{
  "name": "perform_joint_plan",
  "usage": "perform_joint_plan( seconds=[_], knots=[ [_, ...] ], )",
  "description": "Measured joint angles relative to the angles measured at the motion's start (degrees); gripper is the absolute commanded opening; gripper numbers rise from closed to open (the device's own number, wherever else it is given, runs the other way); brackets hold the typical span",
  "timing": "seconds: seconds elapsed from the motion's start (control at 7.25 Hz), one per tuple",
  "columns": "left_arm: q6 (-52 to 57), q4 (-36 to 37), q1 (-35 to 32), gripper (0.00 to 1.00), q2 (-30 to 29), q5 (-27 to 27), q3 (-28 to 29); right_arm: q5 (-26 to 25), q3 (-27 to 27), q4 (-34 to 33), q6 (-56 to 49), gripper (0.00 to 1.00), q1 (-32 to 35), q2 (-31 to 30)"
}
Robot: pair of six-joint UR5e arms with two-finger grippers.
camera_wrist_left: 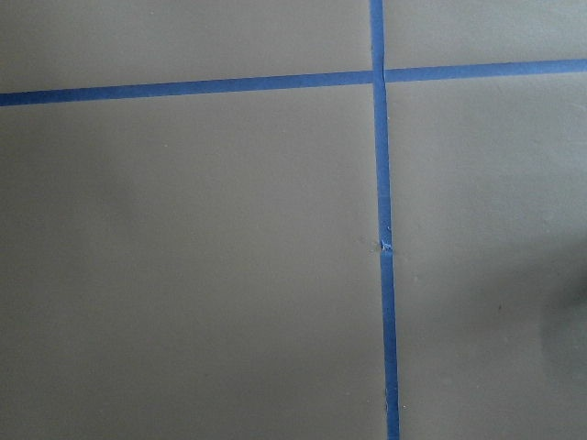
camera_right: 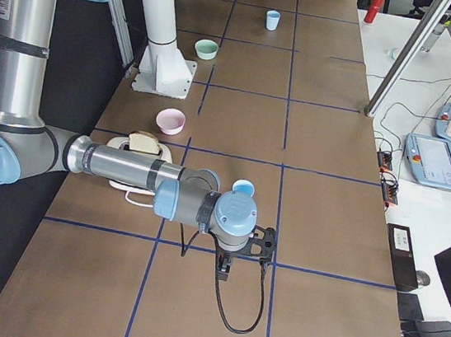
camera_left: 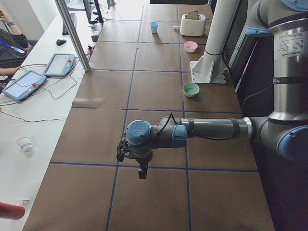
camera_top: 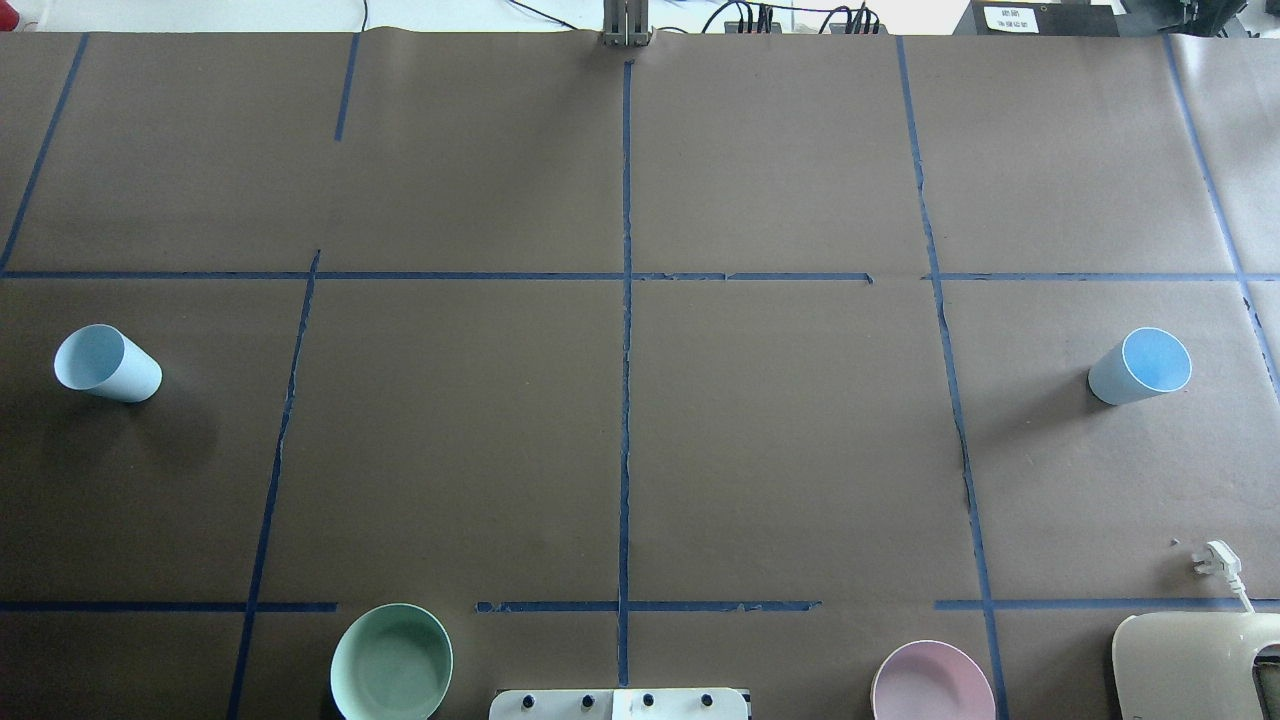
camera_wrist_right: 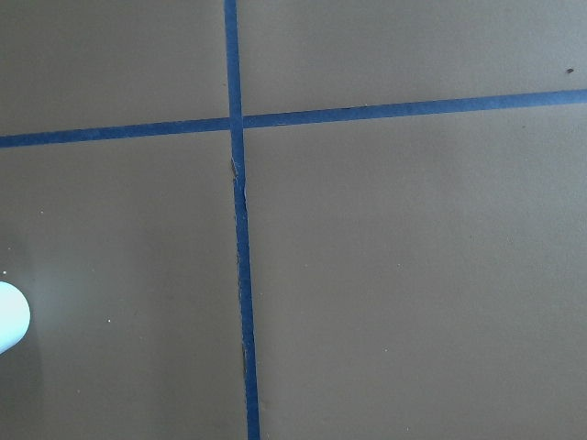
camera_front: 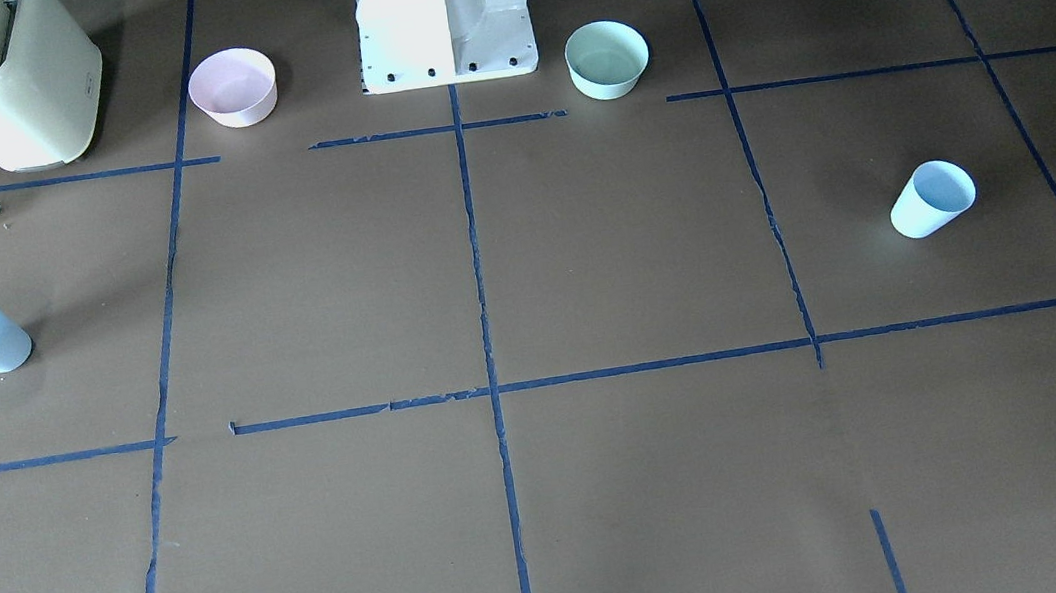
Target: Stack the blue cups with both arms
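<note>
Beside the table's ends, caught only by the side cameras, the left gripper (camera_left: 126,153) and right gripper (camera_right: 261,244) have their jaws apart. Overhead, a blue cup (camera_top: 108,364) stands mid-left and the other blue cup (camera_top: 1140,366) mid-right, well apart. Blue tape lines (camera_top: 625,400) grid the brown paper table (camera_top: 780,450). A toaster (camera_top: 1190,665) is cut off lower right.

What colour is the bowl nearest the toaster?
Pale pink. The bowl shows best in the exterior front-facing view, just beside the toaster.
</note>
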Motion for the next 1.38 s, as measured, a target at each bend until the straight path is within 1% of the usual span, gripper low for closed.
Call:
perform_joint_plan(
  seconds=[0.28,0.41,0.55,0.69,0.83,1.1,1.24,1.38],
  knots=[
    [-3.7,-0.12,1.75,1.0,-0.04,-1.5,-2.29,0.03,0.29,0.0,0.01,1.0,0.0,0.0],
    [-8.61,-0.33,4.65,1.0,0.2,-3.02,-4.89,0.03,0.34,0.0,-0.05,1.0,0.07,0.0],
    [-14.29,-2.0,8.07,1.0,0.68,-3.75,-7.01,0.03,0.39,0.0,-0.1,1.0,0.12,0.0],
    [-21.19,-6.35,11.61,1.0,1.14,-3.92,-7.79,0.03,0.41,0.02,-0.13,1.0,0.14,0.01],
    [-29.12,-12.62,15.38,1.0,1.42,-3.61,-7.38,0.02,0.35,0.36,-0.12,1.0,0.17,-0.01],
    [-41.34,-23.86,22.09,1.0,1.24,-0.22,-4.61,-0.04,0.0,1.59,-0.07,1.0,0.17,-0.07],
    [-45.0,-27.37,24.61,1.0,0.85,1.46,-3.33,-0.05,-0.06,1.82,-0.06,1.0,0.18,-0.07],
    [-46.72,-29.38,26.0,1.0,0.11,2.22,-1.99,-0.05,-0.11,1.89,-0.06,1.0,0.18,-0.08]
  ],
)
